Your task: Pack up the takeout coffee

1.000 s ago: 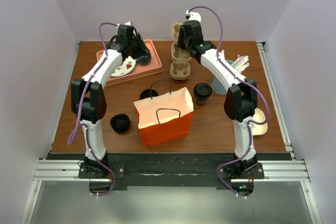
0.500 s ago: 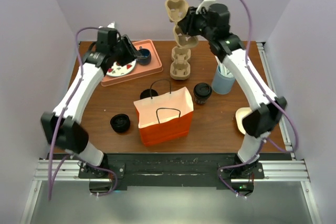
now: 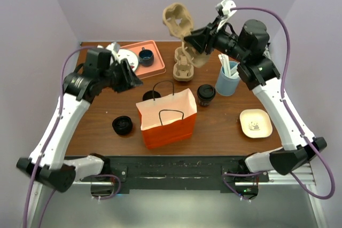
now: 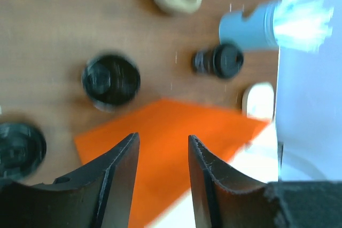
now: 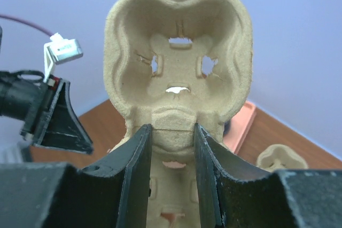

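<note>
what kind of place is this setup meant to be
Probably a robot test cell staged as a café takeout counter: plain walls around a wooden table, with an orange paper bag, a lidded takeout coffee and a pulp cup carrier.

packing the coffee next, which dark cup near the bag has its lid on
The takeout coffee right of the orange bag, beside the blue holder; the cup behind the bag is open-topped.

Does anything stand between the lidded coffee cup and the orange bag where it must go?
Nothing visible does. The takeout coffee stands upright close beside the right rear corner of the orange bag, whose top is open.
</note>
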Robot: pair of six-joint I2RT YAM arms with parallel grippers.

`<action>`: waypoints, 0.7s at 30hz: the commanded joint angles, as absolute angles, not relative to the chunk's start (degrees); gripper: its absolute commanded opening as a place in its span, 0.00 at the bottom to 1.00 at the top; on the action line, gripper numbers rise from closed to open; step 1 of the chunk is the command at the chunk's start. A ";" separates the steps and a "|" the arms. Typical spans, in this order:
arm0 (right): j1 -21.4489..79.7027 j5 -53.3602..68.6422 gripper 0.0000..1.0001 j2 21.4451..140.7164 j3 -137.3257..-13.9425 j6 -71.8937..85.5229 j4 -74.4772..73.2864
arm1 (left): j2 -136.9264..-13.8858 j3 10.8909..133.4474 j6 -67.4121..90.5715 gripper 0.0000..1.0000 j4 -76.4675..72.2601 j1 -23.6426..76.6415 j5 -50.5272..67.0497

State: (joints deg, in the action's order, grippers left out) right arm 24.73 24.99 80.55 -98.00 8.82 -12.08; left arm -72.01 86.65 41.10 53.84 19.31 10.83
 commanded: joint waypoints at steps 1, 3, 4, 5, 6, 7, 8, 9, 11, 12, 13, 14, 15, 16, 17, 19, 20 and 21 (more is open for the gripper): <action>24.78 37.94 0.13 76.21 -92.74 9.83 -3.80 | -62.16 81.75 43.33 0.46 64.14 20.65 17.39; 24.96 40.68 0.13 75.07 -90.71 11.85 -1.94 | -61.00 81.65 43.33 0.46 66.52 20.65 19.33; 25.05 42.69 0.13 74.80 -90.09 12.30 -0.28 | -60.13 81.91 43.16 0.46 68.71 20.65 19.25; 25.40 43.67 0.13 74.53 -88.70 13.35 1.22 | -59.86 82.35 42.89 0.46 69.69 20.65 18.90; 25.84 44.46 0.13 74.10 -88.16 13.79 1.93 | -59.68 82.88 42.37 0.47 70.48 20.65 18.98; 26.01 45.34 0.13 73.92 -87.63 14.32 3.41 | -59.59 82.97 42.02 0.47 71.53 20.65 19.25; 26.36 46.83 0.12 73.65 -86.58 15.63 4.30 | -59.59 82.71 41.84 0.47 71.89 20.65 20.29; 26.72 47.11 0.12 73.48 -86.05 16.34 5.18 | -59.50 81.83 41.57 0.47 72.16 20.65 20.74; 27.07 48.07 0.13 72.42 -84.56 17.75 8.16 | -58.63 80.34 41.40 0.47 71.37 20.65 21.61; 27.51 48.51 0.13 72.25 -84.38 18.88 8.87 | -58.19 78.59 41.57 0.47 70.67 20.65 22.06; 27.68 48.86 0.13 72.07 -84.29 19.33 9.40 | -57.66 77.70 41.66 0.47 69.18 20.65 22.58; 28.03 49.13 0.13 72.07 -84.46 19.94 9.49 | -57.66 77.00 41.83 0.47 68.39 20.65 23.89; 28.73 49.91 0.13 71.98 -84.38 20.39 9.67 | -57.57 75.86 42.01 0.47 67.60 20.65 24.52; 29.26 50.18 0.13 71.90 -84.11 20.65 10.02 | -57.66 75.59 42.01 0.47 66.20 20.65 24.70; 29.79 50.36 0.13 71.46 -83.50 21.18 10.19 | -57.74 75.41 42.10 0.47 65.31 20.65 25.65; 31.28 50.19 0.13 71.02 -82.80 21.18 10.11 | -58.01 75.76 42.36 0.47 63.73 20.65 26.10; 31.99 50.10 0.13 70.67 -82.10 21.18 10.19 | -58.27 76.11 42.28 0.47 63.55 20.65 26.02; 32.34 49.84 0.12 70.58 -81.74 21.18 10.28 | -58.53 76.46 42.01 0.47 63.37 20.65 26.10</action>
State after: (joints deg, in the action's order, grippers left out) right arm 30.33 48.10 72.77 -83.18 19.42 6.17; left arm -58.48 75.31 42.44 66.92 20.56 20.95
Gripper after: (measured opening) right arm 0.361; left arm 0.467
